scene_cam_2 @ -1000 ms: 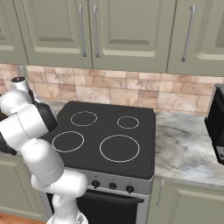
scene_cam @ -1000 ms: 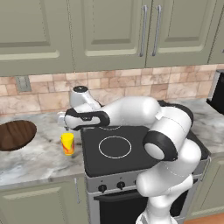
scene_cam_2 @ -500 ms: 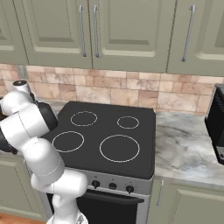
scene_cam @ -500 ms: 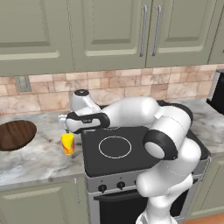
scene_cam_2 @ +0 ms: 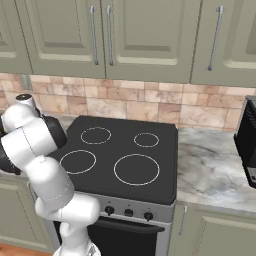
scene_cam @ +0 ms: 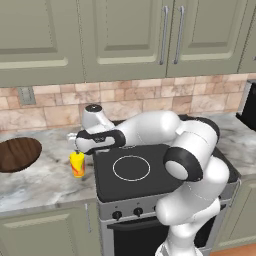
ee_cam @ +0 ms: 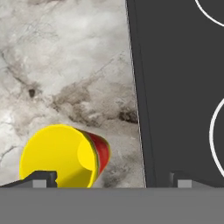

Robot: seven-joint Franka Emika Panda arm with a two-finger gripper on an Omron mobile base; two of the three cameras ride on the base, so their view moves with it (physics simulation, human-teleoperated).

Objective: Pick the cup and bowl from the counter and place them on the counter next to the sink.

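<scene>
The small yellow cup [scene_cam: 77, 165] with a red-orange mark stands upright on the marbled counter [scene_cam: 45, 180], just left of the stove. My gripper [scene_cam: 76, 148] hangs open right above it, pointing down. In the hand view the cup [ee_cam: 59, 157] sits by my left fingertip [ee_cam: 43, 178], off to one side of the gap of the gripper [ee_cam: 113, 180], and nothing is held. The dark brown wooden bowl [scene_cam: 17, 154] lies on the counter further left, apart from the cup. The sink is out of view.
The black stove top [scene_cam: 150, 167] borders the cup on its right, its edge [ee_cam: 136, 96] running close by. A tiled backsplash and olive cabinets rise behind. To the right of the stove [scene_cam_2: 120, 155] lies more counter [scene_cam_2: 215, 167] with a black appliance [scene_cam_2: 248, 140].
The hand has come down a little toward the cup. The jaws have stayed open, and the cup and bowl have not moved.
</scene>
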